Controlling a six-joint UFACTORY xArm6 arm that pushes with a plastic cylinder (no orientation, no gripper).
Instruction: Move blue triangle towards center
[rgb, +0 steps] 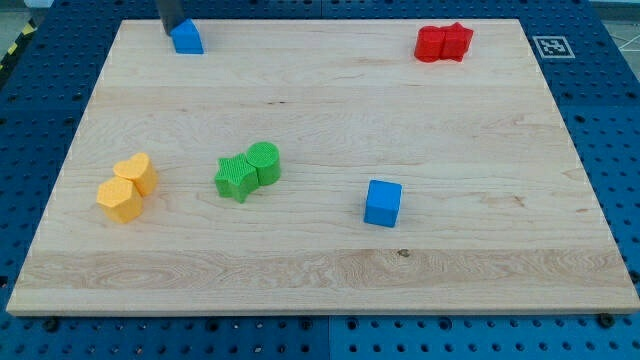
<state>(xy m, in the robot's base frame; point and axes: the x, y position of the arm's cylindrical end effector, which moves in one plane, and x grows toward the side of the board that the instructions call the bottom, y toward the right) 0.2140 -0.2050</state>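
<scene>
The blue triangle (187, 38) sits near the top left corner of the wooden board (320, 90). My tip (170, 30) comes down from the view's top edge and stands just to the left of the blue triangle, touching or almost touching it. A blue cube (382, 203) lies right of the board's middle, toward the bottom.
Two red blocks (443, 43) sit together at the top right. A green star (235, 178) and a green cylinder (264, 163) touch each other left of centre. Two yellow blocks (127, 188) sit together at the left. A marker tag (552, 45) lies off the board's top right corner.
</scene>
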